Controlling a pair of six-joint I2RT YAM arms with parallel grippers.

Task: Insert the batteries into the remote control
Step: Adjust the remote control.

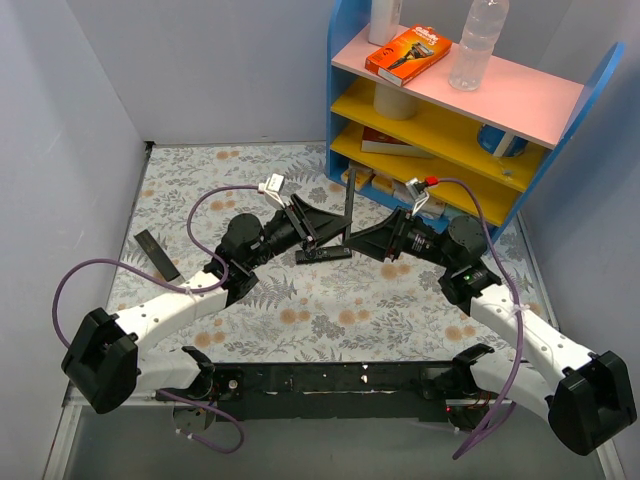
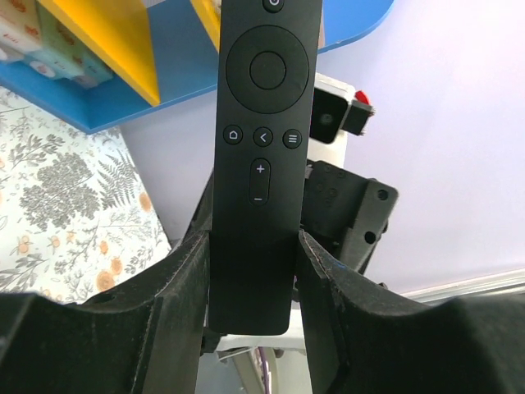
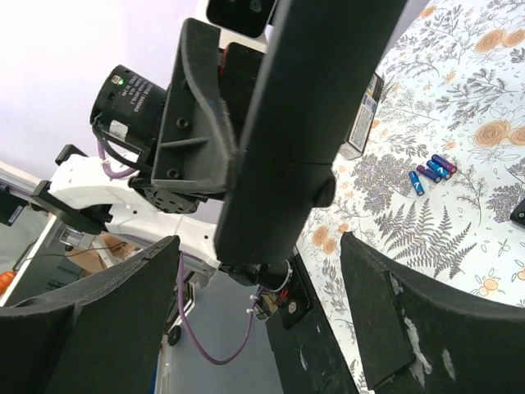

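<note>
The remote control (image 2: 261, 164) is a slim black bar, held upright above the mat (image 1: 349, 200). My left gripper (image 2: 254, 246) is shut on its lower end; the button face shows in the left wrist view. In the right wrist view I see its smooth back (image 3: 295, 123), with a seam across it. My right gripper (image 3: 262, 246) is open, one finger on each side of the remote's lower end, not touching it. The batteries (image 3: 431, 171), small blue cells, lie in a cluster on the floral mat beyond. They are hidden in the top view. The grippers meet mid-table, left (image 1: 335, 228) and right (image 1: 358, 240).
A thin black strip (image 1: 157, 254) lies on the mat at the left. Another flat black piece (image 1: 322, 254) lies just below the grippers. A blue shelf (image 1: 440, 130) stands at the back right, with a bottle (image 1: 478, 45) and an orange box (image 1: 407, 55) on top.
</note>
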